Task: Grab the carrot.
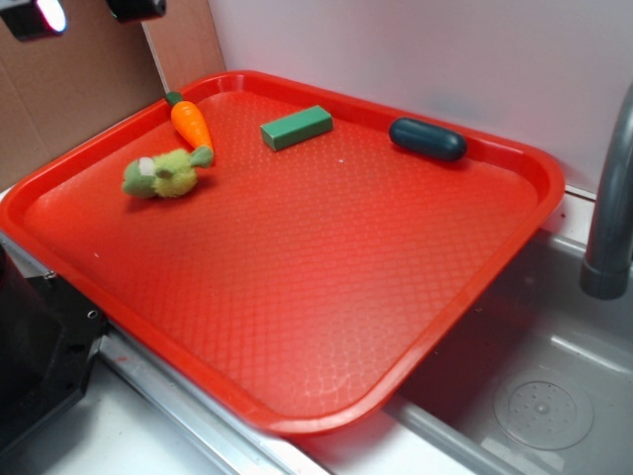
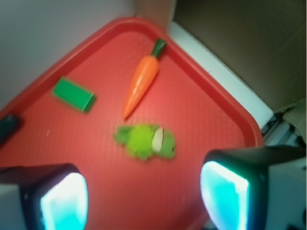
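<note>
The pincer [image 2: 144, 196] sits closest to the wrist camera, its two fingers [image 2: 225, 194] filling the lower corners of that view with a wide gap between them, so it stands open and holds nothing. Their inner pads glow pale cyan. In the exterior view only dark parts of the robot show at the top left corner, above the far corner of the tray.

The red tray [image 1: 475, 287] is the largest thing here, a broad rectangle with a raised rim and a fine textured floor. It rests tilted across the edge of a grey sink [image 1: 554, 396], whose round drain shows at the lower right. A grey faucet pipe [image 1: 608, 198] rises at the right edge of the exterior view. Brown cardboard [image 1: 89, 89] stands behind the tray's far left corner, and a pale wall runs behind the rest.

On the tray, near its far rim, lies a dark oblong object [image 1: 427, 139], well apart from the other items. A green block [image 1: 296, 128] lies to its left. The carrot [image 1: 191, 123] lies in the far left corner of the tray, its dark green stem cap toward the rim and its tip pointing toward the tray's middle. Just beside that tip lies a fuzzy yellow-green plush toy [image 1: 163, 174]; whether the two touch I cannot tell. In the wrist view the carrot [image 2: 140, 82] lies beyond the plush, ahead of the open fingers and clear of them.
</note>
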`<control>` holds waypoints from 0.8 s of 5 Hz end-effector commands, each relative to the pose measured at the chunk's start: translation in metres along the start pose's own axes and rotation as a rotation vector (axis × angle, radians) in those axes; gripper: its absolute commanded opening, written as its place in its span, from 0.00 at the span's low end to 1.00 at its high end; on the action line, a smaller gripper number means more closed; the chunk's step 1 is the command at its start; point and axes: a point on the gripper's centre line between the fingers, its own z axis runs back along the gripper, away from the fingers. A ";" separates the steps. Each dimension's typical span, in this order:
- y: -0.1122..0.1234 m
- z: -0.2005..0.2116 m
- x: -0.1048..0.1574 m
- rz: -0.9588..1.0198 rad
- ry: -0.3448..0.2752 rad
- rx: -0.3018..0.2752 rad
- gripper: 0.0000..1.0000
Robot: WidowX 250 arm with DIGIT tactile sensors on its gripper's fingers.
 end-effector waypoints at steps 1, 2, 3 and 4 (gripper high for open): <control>0.013 -0.054 0.042 0.228 -0.135 0.097 1.00; 0.006 -0.086 0.059 0.257 -0.166 0.142 1.00; 0.004 -0.117 0.074 0.242 -0.183 0.177 1.00; 0.004 -0.139 0.082 0.213 -0.160 0.154 1.00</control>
